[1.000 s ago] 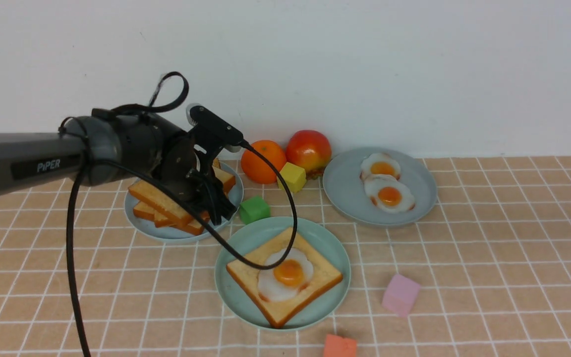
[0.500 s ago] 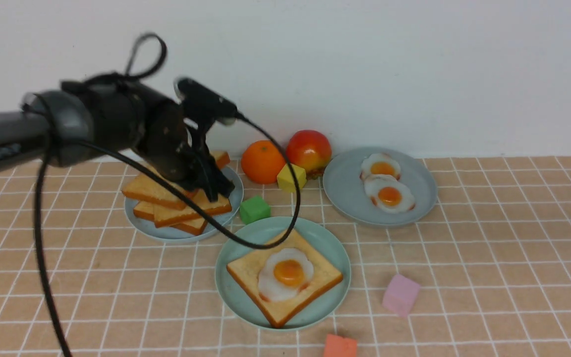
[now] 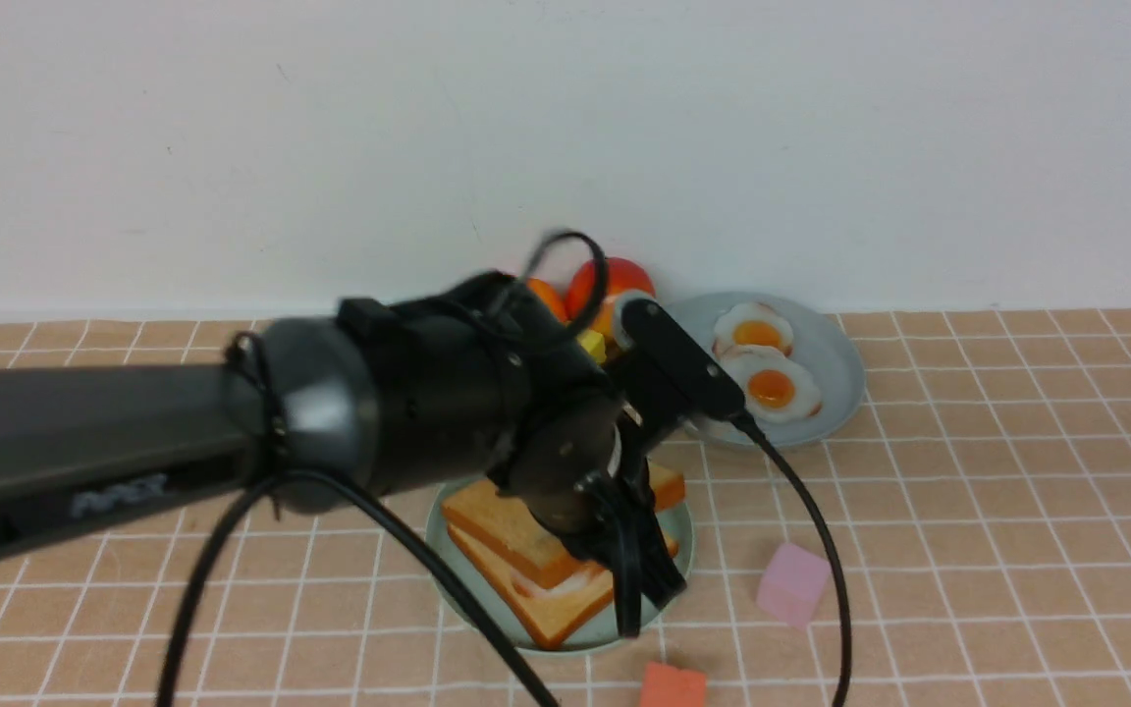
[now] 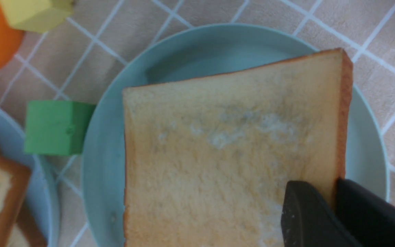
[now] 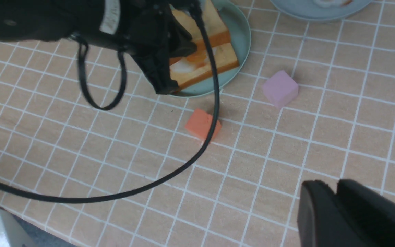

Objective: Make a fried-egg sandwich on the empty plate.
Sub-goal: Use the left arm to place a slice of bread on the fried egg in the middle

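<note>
On the pale mint-green plate [image 3: 440, 560] lies a toast slice [image 3: 551, 611] with a fried egg [image 3: 580, 583] on it. A second toast slice [image 3: 516, 525] sits tilted over the egg, covering most of it. My left gripper [image 3: 649, 589] is shut on that upper slice's near right edge. In the left wrist view the upper slice [image 4: 225, 151] fills the plate [image 4: 105, 144], and the left gripper [image 4: 334, 192] pinches its crust. In the right wrist view the right gripper [image 5: 336, 187] is shut on nothing above bare cloth, away from the sandwich [image 5: 214, 56].
A grey-blue plate [image 3: 845, 393] at the back right holds two fried eggs [image 3: 772, 388]. A pink cube [image 3: 793, 584] and an orange-red cube [image 3: 673, 685] lie near the mint plate. A green cube [image 4: 57, 127] and the light-blue toast plate [image 4: 46, 206] are beside it.
My left gripper closed on a slice from the toast pile, lifted it, and carried it right and nearer. It now covers the egg on the mint plate.
</note>
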Controlling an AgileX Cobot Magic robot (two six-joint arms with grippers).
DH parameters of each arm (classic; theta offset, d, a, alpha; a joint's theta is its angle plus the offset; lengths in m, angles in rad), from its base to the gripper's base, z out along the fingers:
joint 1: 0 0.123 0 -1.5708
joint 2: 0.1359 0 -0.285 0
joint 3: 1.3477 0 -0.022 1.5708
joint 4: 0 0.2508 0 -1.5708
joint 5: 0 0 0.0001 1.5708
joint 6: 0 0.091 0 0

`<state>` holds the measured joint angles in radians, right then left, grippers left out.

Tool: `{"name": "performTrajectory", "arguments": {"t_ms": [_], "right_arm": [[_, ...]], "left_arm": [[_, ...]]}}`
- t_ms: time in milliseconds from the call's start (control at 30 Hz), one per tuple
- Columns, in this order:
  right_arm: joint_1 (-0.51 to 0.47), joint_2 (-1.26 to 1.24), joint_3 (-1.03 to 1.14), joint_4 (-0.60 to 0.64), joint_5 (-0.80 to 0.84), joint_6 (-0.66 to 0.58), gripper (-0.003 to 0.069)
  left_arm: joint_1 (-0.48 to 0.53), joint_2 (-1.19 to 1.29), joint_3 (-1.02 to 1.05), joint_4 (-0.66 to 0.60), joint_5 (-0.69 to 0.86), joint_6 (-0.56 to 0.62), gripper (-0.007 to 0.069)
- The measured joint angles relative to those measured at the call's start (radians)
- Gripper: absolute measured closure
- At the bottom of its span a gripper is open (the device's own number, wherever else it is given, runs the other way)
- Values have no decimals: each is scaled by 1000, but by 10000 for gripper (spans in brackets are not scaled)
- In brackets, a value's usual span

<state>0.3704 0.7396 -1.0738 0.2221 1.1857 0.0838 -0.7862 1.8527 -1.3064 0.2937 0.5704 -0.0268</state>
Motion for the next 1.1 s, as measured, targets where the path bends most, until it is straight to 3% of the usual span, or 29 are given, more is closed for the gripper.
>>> {"name": "performTrajectory", "arguments": {"t_ms": [667,1100], "right_arm": [[0,-70,0,38,36,1,552],[0,-70,0,51,66,1,545]], "left_arm": [[-3,34,0,8,-8,-2,539],[-3,34,0,0,-7,-2,374]]}}
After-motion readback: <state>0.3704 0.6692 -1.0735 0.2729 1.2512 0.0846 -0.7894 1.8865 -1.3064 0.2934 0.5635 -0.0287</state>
